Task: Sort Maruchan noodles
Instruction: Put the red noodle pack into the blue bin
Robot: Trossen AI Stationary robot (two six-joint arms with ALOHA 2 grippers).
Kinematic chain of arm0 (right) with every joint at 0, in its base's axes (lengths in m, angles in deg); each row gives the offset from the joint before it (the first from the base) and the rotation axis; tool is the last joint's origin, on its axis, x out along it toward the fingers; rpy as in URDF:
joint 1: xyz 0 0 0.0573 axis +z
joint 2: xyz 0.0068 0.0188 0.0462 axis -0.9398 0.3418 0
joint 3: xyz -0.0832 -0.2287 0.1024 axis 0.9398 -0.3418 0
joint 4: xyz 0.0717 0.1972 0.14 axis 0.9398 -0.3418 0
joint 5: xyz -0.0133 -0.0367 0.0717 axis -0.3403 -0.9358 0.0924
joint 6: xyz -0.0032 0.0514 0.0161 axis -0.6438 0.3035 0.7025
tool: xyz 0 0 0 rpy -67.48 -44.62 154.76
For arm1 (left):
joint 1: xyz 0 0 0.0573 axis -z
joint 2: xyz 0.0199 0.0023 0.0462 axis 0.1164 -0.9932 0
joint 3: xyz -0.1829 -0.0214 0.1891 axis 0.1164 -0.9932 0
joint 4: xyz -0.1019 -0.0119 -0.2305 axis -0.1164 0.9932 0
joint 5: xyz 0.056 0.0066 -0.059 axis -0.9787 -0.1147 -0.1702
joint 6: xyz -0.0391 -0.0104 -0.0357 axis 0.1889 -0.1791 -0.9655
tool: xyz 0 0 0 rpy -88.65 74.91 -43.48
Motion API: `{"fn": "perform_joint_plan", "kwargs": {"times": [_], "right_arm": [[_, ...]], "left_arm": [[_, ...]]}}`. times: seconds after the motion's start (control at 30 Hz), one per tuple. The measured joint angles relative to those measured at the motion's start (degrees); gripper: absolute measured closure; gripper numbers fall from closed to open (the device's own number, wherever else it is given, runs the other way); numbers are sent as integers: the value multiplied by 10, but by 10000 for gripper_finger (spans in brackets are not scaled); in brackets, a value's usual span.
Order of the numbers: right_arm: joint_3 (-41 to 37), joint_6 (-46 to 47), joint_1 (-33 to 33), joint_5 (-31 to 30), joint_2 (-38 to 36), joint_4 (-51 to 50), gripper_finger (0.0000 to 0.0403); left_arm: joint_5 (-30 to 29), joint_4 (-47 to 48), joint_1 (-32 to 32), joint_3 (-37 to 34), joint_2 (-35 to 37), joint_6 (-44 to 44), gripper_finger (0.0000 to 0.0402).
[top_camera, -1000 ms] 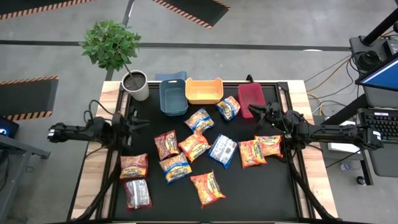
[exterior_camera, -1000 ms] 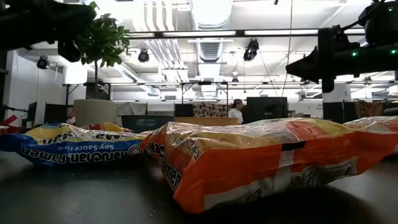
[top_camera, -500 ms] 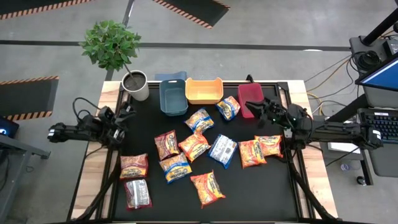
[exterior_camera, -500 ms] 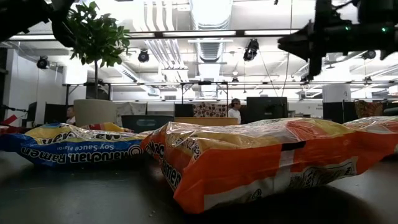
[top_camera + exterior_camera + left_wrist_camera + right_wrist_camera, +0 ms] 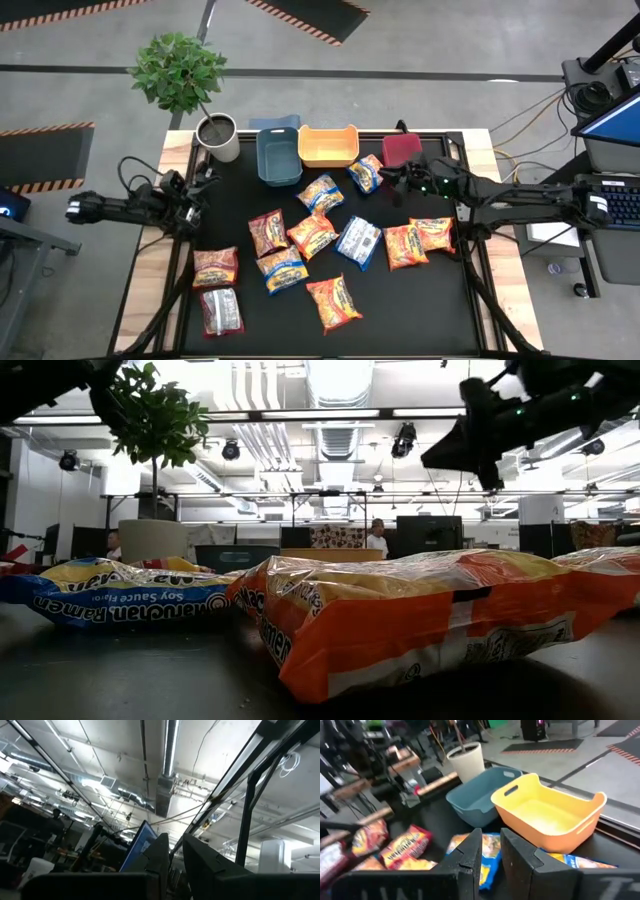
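Observation:
Several Maruchan noodles packets lie flat on the black mat [image 5: 400,310]: orange ones [image 5: 335,303] [image 5: 405,245], dark red ones [image 5: 267,232] [image 5: 215,265] and blue ones [image 5: 283,270] [image 5: 366,173]. In the low view an orange packet [image 5: 420,615] fills the foreground, with a blue one [image 5: 120,598] to its left. My right gripper [image 5: 393,180] [image 5: 430,458] [image 5: 490,850] hangs shut above the mat, between the far blue packet and the red bin. My left gripper [image 5: 207,180] [image 5: 172,855] is shut at the mat's left edge and tilted up toward the ceiling. Neither holds anything.
A blue bin [image 5: 278,155] [image 5: 480,800], a yellow bin [image 5: 328,145] [image 5: 550,815] and a red bin [image 5: 402,150] stand in a row along the far edge. A potted plant in a white pot [image 5: 218,137] stands at the far left corner. A person [image 5: 378,538] stands far behind the table.
My right gripper has risen and reached out toward the table's middle, over the far blue packet, tipping to slightly below level. My left gripper has tipped upward and lifted a little at the left edge. No packet has moved.

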Motion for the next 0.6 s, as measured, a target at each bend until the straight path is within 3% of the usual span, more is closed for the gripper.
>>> {"fn": "perform_joint_plan", "kwargs": {"times": [0.2,0.33,0.47,0.6], "right_arm": [[38,-21,-1,-16,55,-1,344],[80,-34,-1,-15,77,1,344],[111,-58,-1,-15,87,1,344],[126,-81,-1,-15,88,5,344]], "left_arm": [[0,-94,0,0,-134,-37,361],[0,-94,0,39,-213,-84,361],[16,-30,1,101,-279,-112,361],[81,124,1,178,-326,-143,361]]}}
